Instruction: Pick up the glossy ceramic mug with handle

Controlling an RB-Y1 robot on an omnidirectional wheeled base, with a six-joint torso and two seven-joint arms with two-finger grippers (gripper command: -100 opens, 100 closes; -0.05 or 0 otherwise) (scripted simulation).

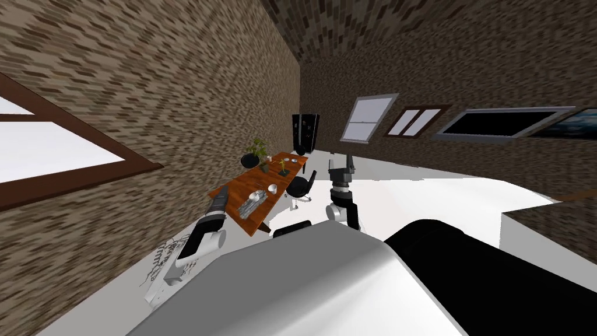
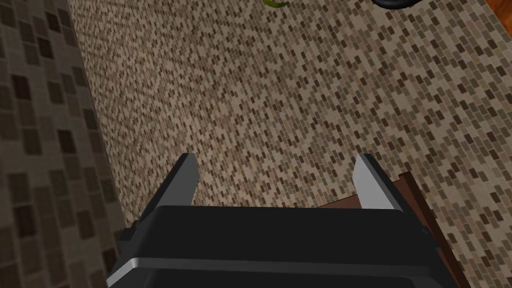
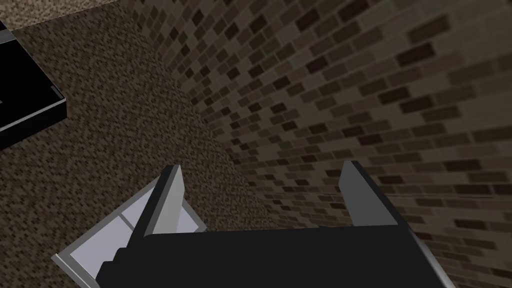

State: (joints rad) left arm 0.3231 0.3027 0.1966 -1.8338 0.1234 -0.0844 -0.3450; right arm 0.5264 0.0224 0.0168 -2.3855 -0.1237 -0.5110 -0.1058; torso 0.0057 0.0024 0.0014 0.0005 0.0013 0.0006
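A small white mug [image 1: 272, 188] stands on the brown wooden table [image 1: 274, 169] against the brick wall, some way ahead of me. My left gripper [image 1: 222, 192] is raised at the table's near left corner, short of the mug; in the left wrist view [image 2: 280, 167] its fingers stand open with nothing between them. My right gripper [image 1: 348, 158] is held up to the right of the table, over the white floor. Its fingers are open and empty in the right wrist view [image 3: 265, 172].
On the table are a grey rack [image 1: 250, 206] with a white piece beside the mug and a potted plant [image 1: 258, 149]; a black chair is at its wall side. A black office chair [image 1: 300, 186] stands at the table's right side. A dark cabinet [image 1: 305, 131] is behind.
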